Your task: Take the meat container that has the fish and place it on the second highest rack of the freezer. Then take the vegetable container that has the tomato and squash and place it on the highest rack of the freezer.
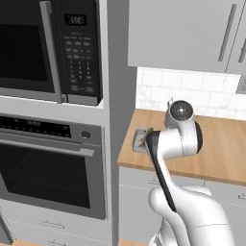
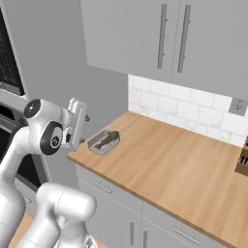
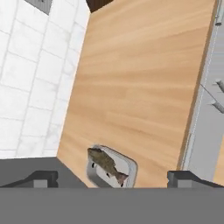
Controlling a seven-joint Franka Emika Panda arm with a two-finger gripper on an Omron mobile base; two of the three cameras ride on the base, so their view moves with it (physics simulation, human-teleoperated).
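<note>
At the left end of the wooden countertop (image 2: 174, 164), beside a tall grey panel, the meat container (image 2: 104, 142) sits close to the front edge with the fish (image 2: 106, 139) lying along it. Left of that panel, a black microwave (image 1: 50, 48) hangs over a black-fronted wall oven (image 1: 50, 163), both glossy, with long steel bar handles. The white arm's end effector (image 2: 76, 121) hovers just beside and above the tray, its fingers (image 3: 41, 179) spread wide and holding nothing, with the tray lying between them in the hand view.

Risks, as they appear: the tray is shallow and smooth-walled, clear-grey plastic by the look of it, so a pinch across a thin rim could slip or tip it. A tilt would send the slim, brownish-grey fish sliding out. The grey panel stands very near the tray's left side, and a finger coming down there might strike it, or push the tray along the slick, matte wood toward the edge.

Behind, white marbled tiles (image 2: 169, 104) line the wall under flat pale-grey cabinets (image 2: 164, 36) with slender metal handles. At far right, a dark knife block (image 2: 242, 162) stands well apart from the tray.
</note>
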